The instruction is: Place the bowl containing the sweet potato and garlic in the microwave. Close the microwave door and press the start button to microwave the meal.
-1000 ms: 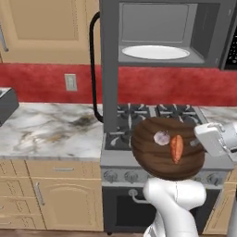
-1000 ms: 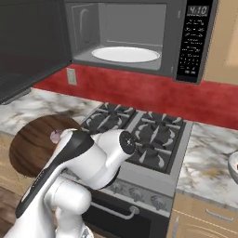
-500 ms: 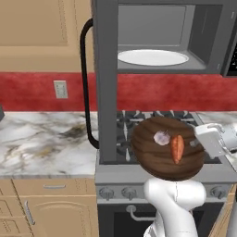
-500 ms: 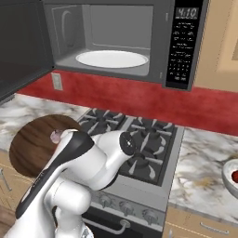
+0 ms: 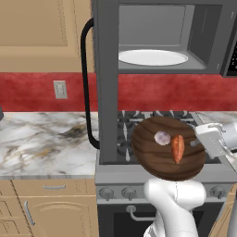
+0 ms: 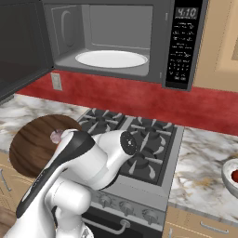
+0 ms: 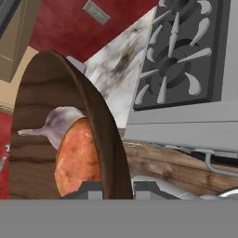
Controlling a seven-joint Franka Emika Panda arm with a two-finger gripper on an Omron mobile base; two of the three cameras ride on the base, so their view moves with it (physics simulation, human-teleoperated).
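Observation:
I hold the dark wood-grain bowl [image 5: 157,159] tilted above the stove's front edge, with my gripper [image 5: 198,141] shut on its right rim. In it lie the pale garlic [image 5: 162,137] and the orange sweet potato [image 5: 177,149]. In the hand view the bowl's rim [image 7: 106,139] runs down between my fingertips [image 7: 149,188], with the garlic [image 7: 60,123] and sweet potato [image 7: 76,160] to its left. Above the bowl the microwave [image 5: 203,41] stands open, its white turntable [image 5: 152,57] bare. The microwave door [image 5: 106,83] is swung out to the left, edge-on. From the right, the bowl [image 6: 32,146] shows behind my arm.
A gas stove [image 6: 144,139] lies under the microwave, with marble counter [image 5: 41,139] on both sides. The keypad strip [image 6: 181,51] sits on the microwave's right edge. A small pale bowl [image 6: 228,173] with a red item stands on the right counter. The door's black handle [image 5: 85,83] juts out to the left.
Both base views have shifted: the base has driven closer, so microwave and stove look larger. The bowl stays in my grip at the same spot relative to the arm.

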